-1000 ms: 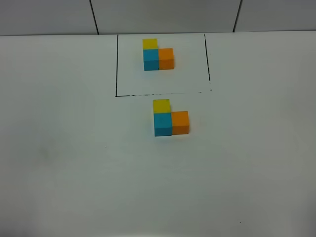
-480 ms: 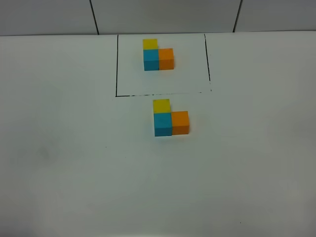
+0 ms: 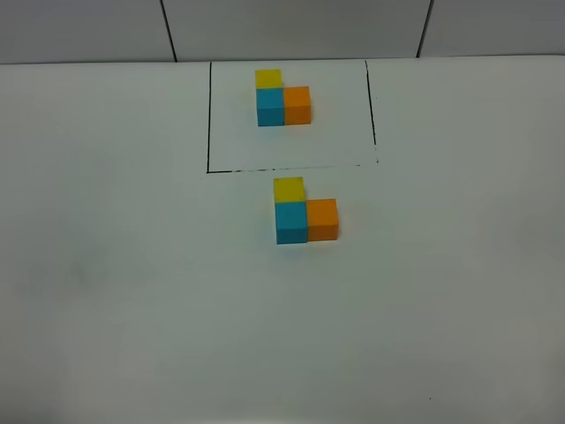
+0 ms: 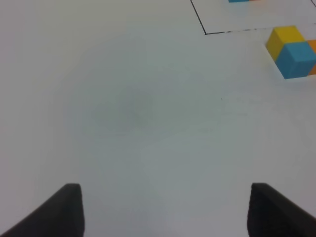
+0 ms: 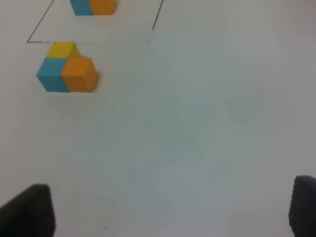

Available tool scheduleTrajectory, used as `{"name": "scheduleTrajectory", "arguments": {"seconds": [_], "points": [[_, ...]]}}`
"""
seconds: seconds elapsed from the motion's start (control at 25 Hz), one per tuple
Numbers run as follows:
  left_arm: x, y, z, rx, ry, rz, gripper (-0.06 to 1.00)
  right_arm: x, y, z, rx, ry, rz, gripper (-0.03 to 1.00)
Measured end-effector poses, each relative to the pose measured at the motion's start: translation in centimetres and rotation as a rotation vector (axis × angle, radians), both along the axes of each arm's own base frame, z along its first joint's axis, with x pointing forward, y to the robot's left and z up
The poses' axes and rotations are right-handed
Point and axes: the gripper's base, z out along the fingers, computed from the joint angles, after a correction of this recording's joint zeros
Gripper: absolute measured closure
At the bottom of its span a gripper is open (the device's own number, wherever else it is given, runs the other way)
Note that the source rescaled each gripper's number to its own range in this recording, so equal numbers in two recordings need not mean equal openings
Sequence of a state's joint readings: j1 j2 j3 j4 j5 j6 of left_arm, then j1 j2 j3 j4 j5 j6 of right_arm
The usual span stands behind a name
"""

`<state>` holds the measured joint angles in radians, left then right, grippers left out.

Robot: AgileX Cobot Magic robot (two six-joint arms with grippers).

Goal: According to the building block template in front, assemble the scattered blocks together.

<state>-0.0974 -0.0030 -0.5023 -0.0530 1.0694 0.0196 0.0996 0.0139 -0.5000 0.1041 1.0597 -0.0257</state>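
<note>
White tabletop (image 3: 132, 291) carries the scattered blocks (image 3: 305, 215), 3 cubes joined in an L just outside the building block template (image 3: 282, 99). Left gripper (image 4: 165, 210) and right gripper (image 5: 170, 210), one half open, the other spread wide, both empty, sit well apart from them.

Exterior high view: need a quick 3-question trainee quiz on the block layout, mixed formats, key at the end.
1. True or false: the unframed cluster lies inside the black outline.
2. Multiple choice: in the unframed cluster, which cube touches both of the others? A) yellow cube B) blue cube C) orange cube
3. Fill in: compared with the framed template, the unframed cluster shows the ____ L-shaped arrangement.

Key: 1 false, it sits just outside the outline's near edge. 2 B. 3 same: yellow behind blue, orange on blue's right in this view.
</note>
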Motion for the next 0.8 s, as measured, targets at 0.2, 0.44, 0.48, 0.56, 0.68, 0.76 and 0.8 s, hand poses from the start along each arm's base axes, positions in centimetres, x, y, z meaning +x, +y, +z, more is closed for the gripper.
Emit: {"name": "scheduleTrajectory", "arguments": {"seconds": [0.2, 0.44, 0.48, 0.56, 0.68, 0.76, 0.8], "points": [[0.00, 0.00, 0.00, 0.000, 0.000, 0.000, 0.46, 0.01, -0.06, -0.01, 0.016, 0.004, -0.018, 0.11], [0.00, 0.00, 0.00, 0.000, 0.000, 0.000, 0.46, 0.06, -0.08, -0.01, 0.011, 0.003, -0.077, 0.13], [0.00, 0.00, 0.00, 0.000, 0.000, 0.000, 0.46, 0.06, -0.08, -0.01, 0.011, 0.003, -0.081, 0.14], [0.00, 0.00, 0.00, 0.000, 0.000, 0.000, 0.46, 0.06, -0.08, -0.01, 0.016, 0.004, -0.084, 0.14], [0.00, 0.00, 0.00, 0.000, 0.000, 0.000, 0.46, 0.06, -0.08, -0.01, 0.018, 0.004, -0.086, 0.15], [0.00, 0.00, 0.00, 0.000, 0.000, 0.000, 0.46, 0.06, -0.08, -0.01, 0.020, 0.004, -0.087, 0.16], [0.00, 0.00, 0.00, 0.000, 0.000, 0.000, 0.46, 0.06, -0.08, -0.01, 0.020, 0.004, -0.087, 0.17]]}}
